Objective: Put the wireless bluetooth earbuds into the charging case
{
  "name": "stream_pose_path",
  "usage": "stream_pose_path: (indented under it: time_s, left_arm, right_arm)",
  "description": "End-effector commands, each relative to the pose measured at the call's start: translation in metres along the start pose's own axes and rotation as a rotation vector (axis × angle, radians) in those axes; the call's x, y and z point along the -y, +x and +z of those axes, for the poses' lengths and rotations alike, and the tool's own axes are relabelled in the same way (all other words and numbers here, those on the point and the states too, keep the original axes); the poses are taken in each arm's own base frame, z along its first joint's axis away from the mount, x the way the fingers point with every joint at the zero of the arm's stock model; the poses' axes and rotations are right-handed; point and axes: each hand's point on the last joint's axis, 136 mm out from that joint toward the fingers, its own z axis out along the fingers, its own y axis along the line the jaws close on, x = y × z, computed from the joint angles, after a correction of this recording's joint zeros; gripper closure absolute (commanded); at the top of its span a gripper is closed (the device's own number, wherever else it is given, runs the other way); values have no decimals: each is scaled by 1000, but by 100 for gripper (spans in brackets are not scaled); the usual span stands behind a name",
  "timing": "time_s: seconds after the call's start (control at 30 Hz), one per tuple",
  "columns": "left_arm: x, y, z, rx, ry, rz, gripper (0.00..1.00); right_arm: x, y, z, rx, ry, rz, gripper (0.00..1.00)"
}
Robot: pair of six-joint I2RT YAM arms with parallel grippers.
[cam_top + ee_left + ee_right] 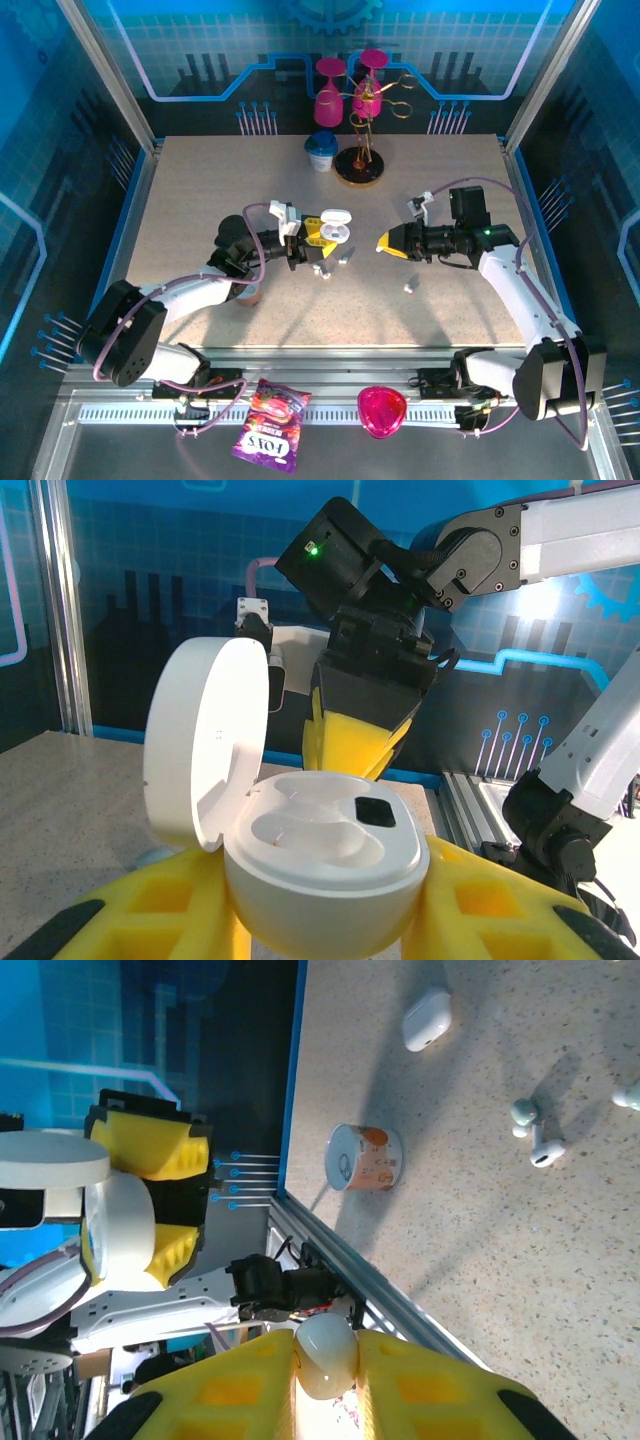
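Wireless bluetooth earbuds (537, 1138) seen loose on table (200, 200); one earbud (325, 1355) pinched in right gripper (383, 243), raised near charging case (320, 855). Case clamped, lid open, by left gripper (318, 240); wells judged empty. Insertion not yet done.

Down on the near rail, the purple snack packet (270, 428) carries bold white block lettering, lying upside down to the top camera: a short word, four characters or so, too smeared to spell out with any confidence. From the right wrist, the small can (365, 1157) on the table shows an orange-and-white label with a round emblem, its print too small to read. In the left wrist view, the open lid of the charging case (205, 742) bears a few faint grey specks of marking, and those are illegible too.
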Motion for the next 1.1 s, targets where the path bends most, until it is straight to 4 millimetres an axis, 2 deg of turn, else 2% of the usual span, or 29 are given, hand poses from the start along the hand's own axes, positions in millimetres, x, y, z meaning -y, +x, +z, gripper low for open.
stream_pose_path:
  time_s: [0.0, 0.13, 0.47, 0.83, 1.07]
  left_arm:
    - [3, -7, 2, 21, 30, 23, 77]
    - [4, -5, 2, 16, 36, 16, 77]
    - [6, -2, 2, 6, 49, 5, 77]
    - [7, 3, 3, -11, 67, -15, 77]
    - [6, 6, 3, -19, 70, -19, 77]
  right_arm:
    - [-17, 0, -3, -24, -68, -24, 80]
    - [-30, 8, -2, -57, -94, -85, 80]
    - [-36, 17, 2, -106, -22, -169, 80]
    - [-58, 15, 9, -108, -6, -216, 81]
    - [-57, -3, 8, -29, 66, -89, 82]
